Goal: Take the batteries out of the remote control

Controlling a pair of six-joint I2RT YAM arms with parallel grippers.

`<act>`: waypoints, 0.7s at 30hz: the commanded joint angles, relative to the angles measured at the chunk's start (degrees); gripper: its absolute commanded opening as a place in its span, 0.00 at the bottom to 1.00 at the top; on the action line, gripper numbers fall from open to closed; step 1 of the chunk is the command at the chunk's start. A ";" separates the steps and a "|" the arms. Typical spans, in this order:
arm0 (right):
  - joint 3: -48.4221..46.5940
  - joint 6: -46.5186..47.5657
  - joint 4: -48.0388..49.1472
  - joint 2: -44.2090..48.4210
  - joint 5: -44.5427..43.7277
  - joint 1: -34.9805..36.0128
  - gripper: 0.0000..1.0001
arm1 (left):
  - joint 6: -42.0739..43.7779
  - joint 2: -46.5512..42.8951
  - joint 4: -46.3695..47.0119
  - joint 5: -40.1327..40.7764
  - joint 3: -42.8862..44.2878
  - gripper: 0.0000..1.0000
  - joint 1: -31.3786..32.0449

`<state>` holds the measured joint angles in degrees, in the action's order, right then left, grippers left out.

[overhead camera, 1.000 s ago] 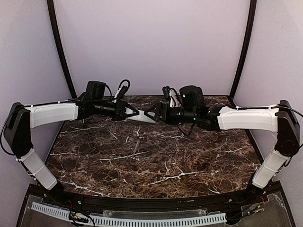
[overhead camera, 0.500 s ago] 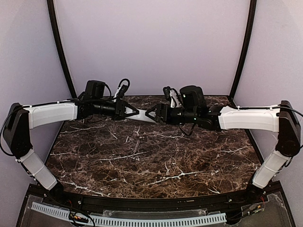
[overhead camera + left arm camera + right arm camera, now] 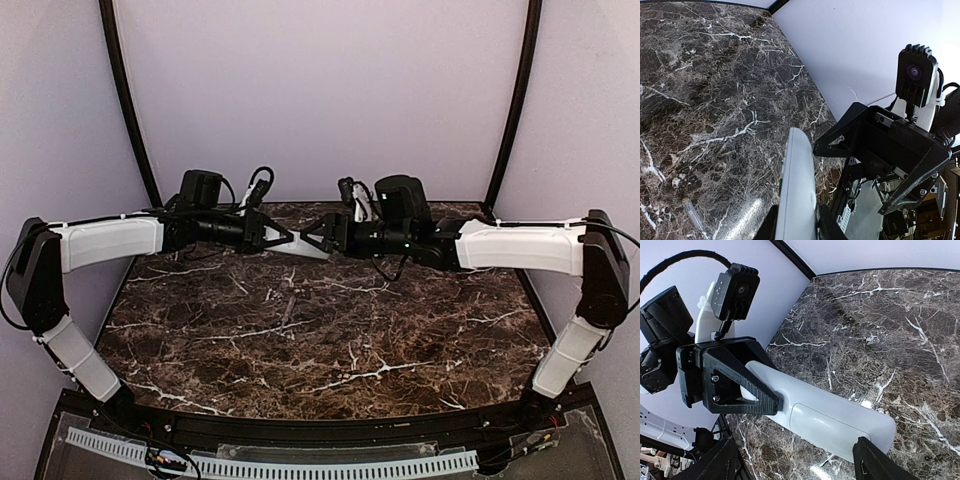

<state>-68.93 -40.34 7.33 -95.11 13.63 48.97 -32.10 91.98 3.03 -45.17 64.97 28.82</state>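
Left arm (image 3: 110, 243) outstretched, remote control (image 3: 305, 250) aloft.

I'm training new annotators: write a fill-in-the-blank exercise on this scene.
The left arm's jaws are ___ on the remote control. The right arm's jaws stand ___, gripping nothing. The remote control hangs ___ the marble table, not resting on it.
Missing: shut; open; above.
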 commanded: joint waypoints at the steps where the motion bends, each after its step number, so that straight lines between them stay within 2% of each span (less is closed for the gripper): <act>1: -1.47 0.12 1.10 -1.48 1.29 -0.22 0.80 | 1.07 -2.42 0.24 -0.88 0.07 0.00 0.35; 14: 1.45 2.88 0.08 3.64 -2.65 -0.28 0.80 | 3.18 -3.81 -1.62 2.26 0.07 0.00 0.36; 21: 4.78 1.52 4.16 5.10 -2.69 -0.21 0.80 | 6.03 -5.86 -2.10 4.54 -0.46 0.00 0.36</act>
<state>-66.02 -38.59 7.84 -91.37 11.68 48.97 -29.06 90.04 1.37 -42.02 64.97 28.84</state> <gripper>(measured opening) 0.796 0.216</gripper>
